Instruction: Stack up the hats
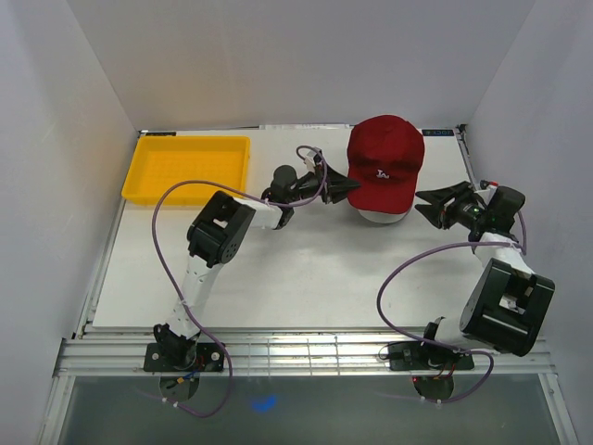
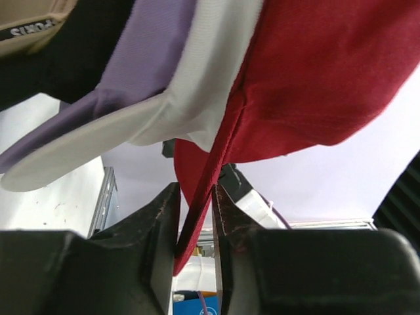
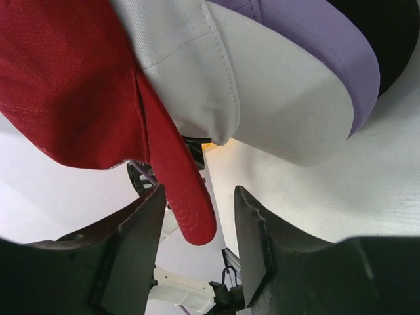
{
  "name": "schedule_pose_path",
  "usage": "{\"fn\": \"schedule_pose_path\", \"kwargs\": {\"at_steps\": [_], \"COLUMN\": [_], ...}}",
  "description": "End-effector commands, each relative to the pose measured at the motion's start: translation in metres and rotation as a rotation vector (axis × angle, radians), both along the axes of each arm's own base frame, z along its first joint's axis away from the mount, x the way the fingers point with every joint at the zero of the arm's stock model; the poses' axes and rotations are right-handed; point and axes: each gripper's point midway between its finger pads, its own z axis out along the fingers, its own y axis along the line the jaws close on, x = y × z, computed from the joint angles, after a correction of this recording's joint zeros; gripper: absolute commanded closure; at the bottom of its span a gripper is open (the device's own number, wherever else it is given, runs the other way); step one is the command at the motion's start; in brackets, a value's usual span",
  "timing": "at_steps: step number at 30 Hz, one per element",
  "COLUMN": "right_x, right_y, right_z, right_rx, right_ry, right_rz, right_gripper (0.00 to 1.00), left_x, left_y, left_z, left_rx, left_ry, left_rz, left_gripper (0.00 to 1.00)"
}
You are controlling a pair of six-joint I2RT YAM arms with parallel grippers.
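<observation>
Nearest, my left gripper (image 2: 195,197) has its jaws slightly parted, the dark red cap's (image 2: 315,72) brim edge-on in the gap, loose rather than clamped. My right gripper (image 3: 200,197) stands wider open around the same brim's tip. The stack of hats (image 1: 384,171) sits upper right of centre on the table (image 1: 278,278), with the white cap (image 2: 203,79) and lavender cap (image 2: 131,72) under the red.
</observation>
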Motion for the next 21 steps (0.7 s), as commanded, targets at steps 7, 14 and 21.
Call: {"fn": "schedule_pose_path", "kwargs": {"at_steps": [7,14,21], "right_x": [-0.005,-0.010,-0.014], "right_y": [0.002,0.013,0.015], "right_z": [0.026,0.020,0.005], "right_rx": [-0.096,-0.177,-0.198], "right_ry": [-0.096,-0.082,-0.058], "right_rz": [-0.014,-0.001,-0.003], "right_gripper": [0.36,0.32,0.32], "left_x": [-0.002,-0.007,-0.010], "left_y": [0.002,0.002,-0.002], "left_z": [0.021,0.011,0.006], "left_rx": [0.026,0.068,0.107], "left_ry": [-0.050,-0.043,-0.047], "left_rz": [-0.018,-0.028,-0.055], "left_gripper": [0.58,0.58,0.60]}}
